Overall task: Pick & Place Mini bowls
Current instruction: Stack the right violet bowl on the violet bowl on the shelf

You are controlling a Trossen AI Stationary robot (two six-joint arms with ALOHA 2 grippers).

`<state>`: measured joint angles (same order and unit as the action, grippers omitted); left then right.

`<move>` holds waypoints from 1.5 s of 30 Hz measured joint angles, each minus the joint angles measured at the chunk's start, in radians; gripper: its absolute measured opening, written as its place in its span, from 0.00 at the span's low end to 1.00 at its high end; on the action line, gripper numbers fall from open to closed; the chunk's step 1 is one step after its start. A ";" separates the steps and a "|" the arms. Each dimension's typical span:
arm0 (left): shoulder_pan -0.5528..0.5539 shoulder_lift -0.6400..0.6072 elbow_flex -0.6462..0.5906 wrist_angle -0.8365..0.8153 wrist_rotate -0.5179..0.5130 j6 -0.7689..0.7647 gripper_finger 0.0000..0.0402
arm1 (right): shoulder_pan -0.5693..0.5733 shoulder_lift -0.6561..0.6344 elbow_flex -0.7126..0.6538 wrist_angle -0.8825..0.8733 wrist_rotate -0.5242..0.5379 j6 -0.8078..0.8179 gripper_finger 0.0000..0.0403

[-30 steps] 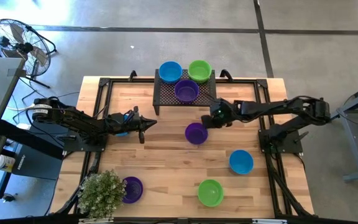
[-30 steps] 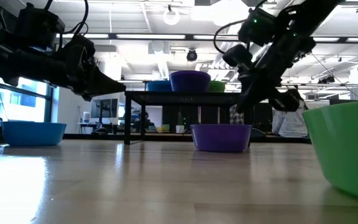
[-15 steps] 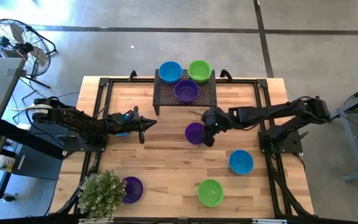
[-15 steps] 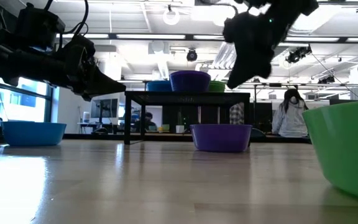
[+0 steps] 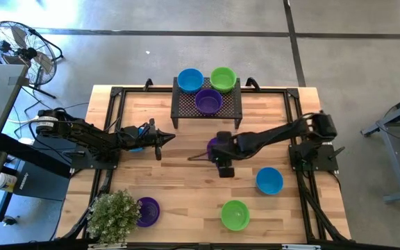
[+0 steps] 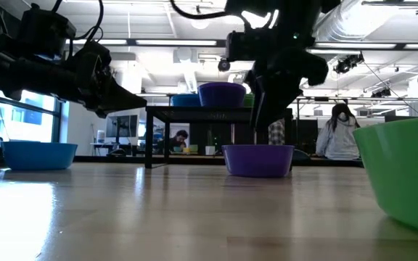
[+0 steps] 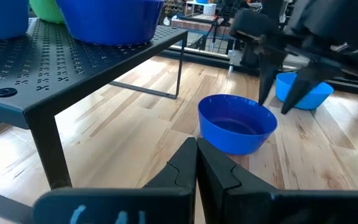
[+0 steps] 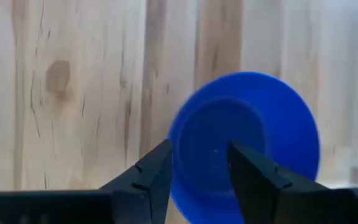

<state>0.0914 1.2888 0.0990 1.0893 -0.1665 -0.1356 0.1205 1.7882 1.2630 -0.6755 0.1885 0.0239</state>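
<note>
A purple mini bowl [image 5: 212,144] sits upright on the wooden table in front of the black rack [image 5: 207,114]. My right gripper [image 5: 221,154] hangs over it, pointing steeply down, open. Its two fingers [image 8: 160,171] stand above the bowl [image 8: 247,134] near its rim, and I see no touch. In the right wrist view the fingers [image 7: 266,87] stand above the bowl. On the rack stand a blue bowl [image 5: 190,80], a green bowl [image 5: 223,78] and a purple bowl [image 5: 208,102]. My left gripper [image 5: 164,138] waits shut at the table's left, above the table.
More bowls stand on the table: blue [image 5: 269,180] at the near right, green [image 5: 235,215] at the near edge, purple [image 5: 148,210] beside a small potted plant [image 5: 113,215]. Bare wood lies between the two grippers. A person [image 6: 337,138] sits in the room behind.
My right gripper has swung from beside the rack's right end toward the table's left and near edge, until it hangs over the purple bowl. It has rolled about its own axis, tipped to point down, and opened. The bowl has stayed in place.
</note>
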 joint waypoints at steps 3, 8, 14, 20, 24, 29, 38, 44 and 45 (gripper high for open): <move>0.000 0.000 0.000 -0.001 0.000 0.000 0.00 | 0.015 0.024 0.014 0.003 -0.016 -0.021 0.36; 0.000 0.000 0.000 -0.017 0.000 0.000 0.00 | 0.020 0.053 0.013 -0.003 0.010 0.023 0.34; 0.000 0.000 0.000 -0.016 -0.001 0.000 0.00 | 0.020 0.112 0.013 -0.002 0.014 0.067 0.31; 0.000 0.000 0.000 -0.016 -0.001 0.000 0.00 | 0.018 0.149 0.012 -0.002 0.018 0.073 0.22; 0.000 0.000 0.000 -0.016 -0.001 0.000 0.00 | 0.014 0.149 0.012 -0.002 0.018 0.072 0.06; 0.000 0.000 0.000 -0.016 -0.001 0.000 0.00 | 0.015 0.140 0.025 -0.029 -0.026 0.046 0.04; 0.000 0.000 0.000 -0.017 -0.001 0.000 0.00 | 0.002 0.004 0.244 -0.230 -0.066 0.000 0.01; 0.000 0.000 0.000 -0.017 -0.001 0.000 0.00 | -0.017 -0.005 0.363 -0.319 -0.038 0.036 0.04; 0.000 0.000 0.000 -0.018 -0.001 0.000 0.00 | -0.017 -0.004 0.343 -0.318 -0.021 0.039 0.06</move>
<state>0.0914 1.2884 0.0987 1.0718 -0.1677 -0.1359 0.1038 1.7839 1.6055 -0.9939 0.1672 0.0624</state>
